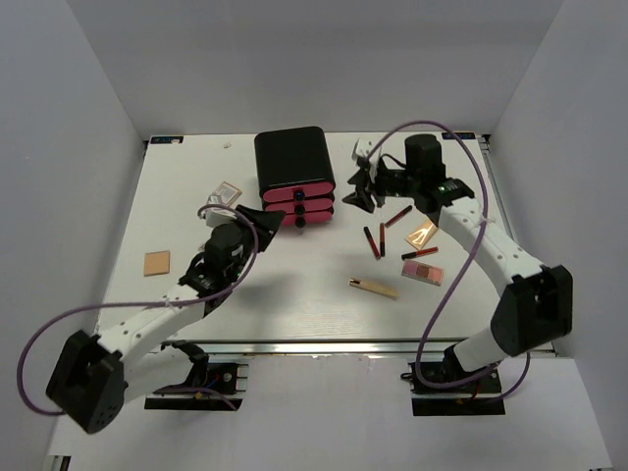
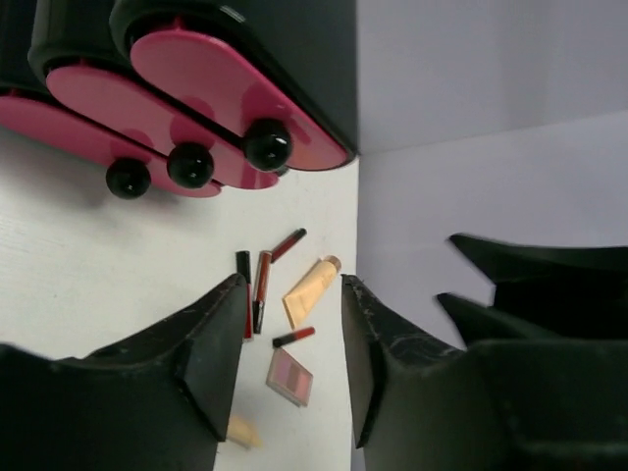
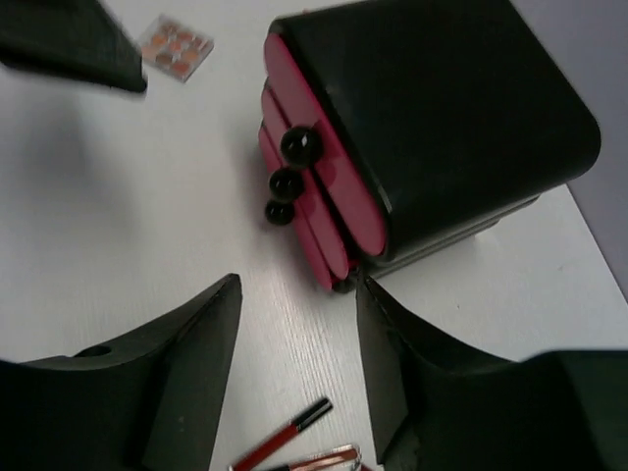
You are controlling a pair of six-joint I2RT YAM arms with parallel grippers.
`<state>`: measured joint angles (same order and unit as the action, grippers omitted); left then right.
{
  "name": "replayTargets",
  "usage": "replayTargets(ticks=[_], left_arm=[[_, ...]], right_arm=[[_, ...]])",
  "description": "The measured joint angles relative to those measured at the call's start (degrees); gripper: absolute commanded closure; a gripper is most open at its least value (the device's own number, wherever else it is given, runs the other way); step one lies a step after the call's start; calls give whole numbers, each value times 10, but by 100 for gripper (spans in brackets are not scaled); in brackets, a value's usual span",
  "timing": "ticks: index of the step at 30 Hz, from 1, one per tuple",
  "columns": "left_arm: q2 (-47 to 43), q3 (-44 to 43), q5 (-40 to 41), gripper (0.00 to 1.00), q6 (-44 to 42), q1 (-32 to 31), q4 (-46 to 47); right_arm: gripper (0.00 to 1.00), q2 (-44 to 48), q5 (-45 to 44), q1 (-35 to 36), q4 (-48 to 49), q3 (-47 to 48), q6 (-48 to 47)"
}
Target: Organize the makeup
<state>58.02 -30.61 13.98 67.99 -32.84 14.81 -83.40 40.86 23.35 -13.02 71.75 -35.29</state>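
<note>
Both claws gape empty: the left claw (image 1: 275,218) faces the black drawer box (image 1: 292,157), the right claw (image 1: 358,189) hovers beside it. Dark-red lip sticks (image 1: 372,241) lie on the worktop (image 1: 294,294) just nearward of the right claw, long axes roughly fore-aft, nearer that arm.

the box with drawers (image 1: 294,167) is placed at the back middle of the table (image 1: 294,319). one compact (image 1: 227,192) is found just left of it, and another compact (image 1: 157,263) further left and nearer. right of the box the lip sticks (image 1: 373,241) and the squeeze tube (image 1: 422,234) are gathered, with the palette (image 1: 422,272) before them. the slim stick (image 1: 375,287) is laid left of the palette.
</note>
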Motion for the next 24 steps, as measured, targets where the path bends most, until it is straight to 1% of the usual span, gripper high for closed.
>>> replayTargets(ticks=[1, 5, 10, 16, 24], left_arm=[[25, -3, 13, 44, 12, -9, 14], [116, -5, 57, 41, 63, -40, 64], [188, -22, 103, 41, 103, -58, 96], [253, -63, 141, 42, 98, -59, 166], [332, -95, 146, 44, 87, -59, 213]], right_arm=[[39, -18, 0, 1, 16, 17, 27], [35, -55, -12, 8, 77, 50, 121], [32, -52, -46, 11, 129, 45, 208], [31, -17, -71, 11, 152, -7, 244], [30, 4, -87, 11, 162, -37, 244]])
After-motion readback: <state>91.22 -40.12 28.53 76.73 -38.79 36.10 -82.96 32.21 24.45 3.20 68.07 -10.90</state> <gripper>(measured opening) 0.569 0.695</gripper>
